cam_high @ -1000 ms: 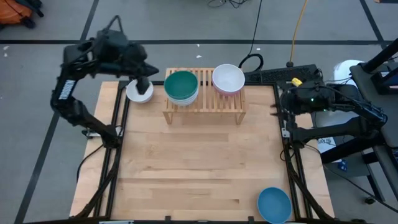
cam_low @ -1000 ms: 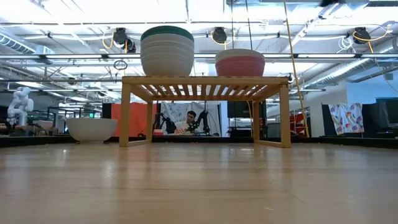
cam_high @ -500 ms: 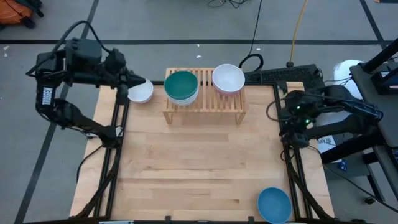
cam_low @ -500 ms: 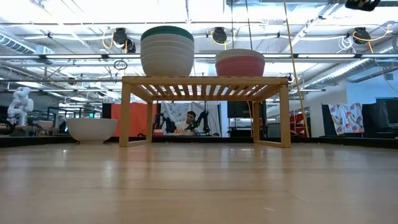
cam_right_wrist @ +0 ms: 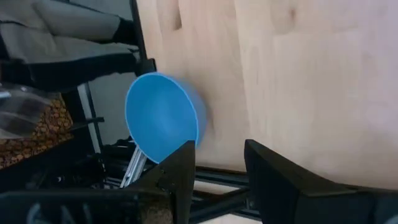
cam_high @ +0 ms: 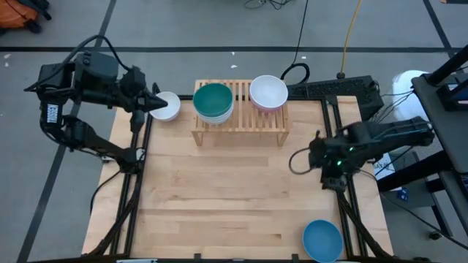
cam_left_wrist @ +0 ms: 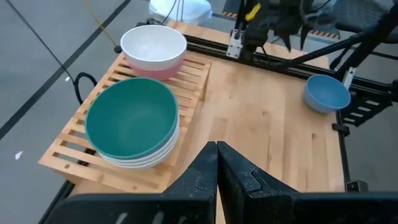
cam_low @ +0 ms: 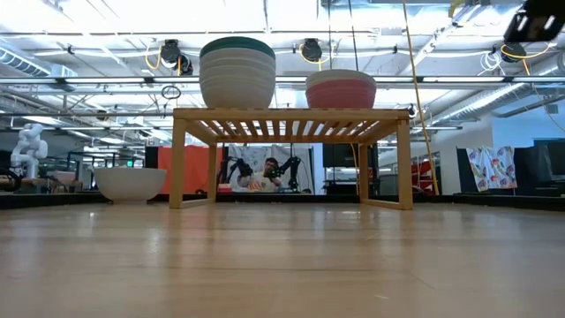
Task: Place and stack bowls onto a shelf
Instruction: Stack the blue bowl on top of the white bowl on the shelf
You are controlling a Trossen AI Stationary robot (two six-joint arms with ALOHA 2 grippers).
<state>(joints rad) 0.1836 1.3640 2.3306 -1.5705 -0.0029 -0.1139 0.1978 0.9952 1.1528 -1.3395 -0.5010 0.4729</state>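
Note:
The wooden shelf (cam_high: 240, 117) stands at the table's far edge. On its left part sits a stack of white bowls topped by a teal bowl (cam_high: 213, 101) (cam_left_wrist: 132, 118). On its right part is a pink bowl (cam_low: 341, 90) that shows white inside (cam_high: 268, 92). A white bowl (cam_high: 167, 107) rests on the table left of the shelf. The blue bowl (cam_high: 322, 239) (cam_right_wrist: 163, 118) sits at the near right corner. My left gripper (cam_high: 155, 104) (cam_left_wrist: 216, 149) is shut and holds nothing, just left of the white bowl. My right gripper (cam_high: 325, 183) (cam_right_wrist: 217, 158) hangs open above the table's right side, tipped down toward the blue bowl.
Black frame rails (cam_high: 139, 168) run along the table's left and right edges. The middle of the wooden tabletop (cam_high: 234, 197) is bare. A dark keyboard-like unit (cam_high: 333, 88) and cables lie behind the far right corner. A person sits in the room beyond, seen under the shelf (cam_low: 265, 177).
My left gripper has drawn back from above the white bowl toward the table's left edge, staying shut; the bowl stays put. My right gripper has swung along the right rail, toward the near edge and downward, rolling and tipping down as it went.

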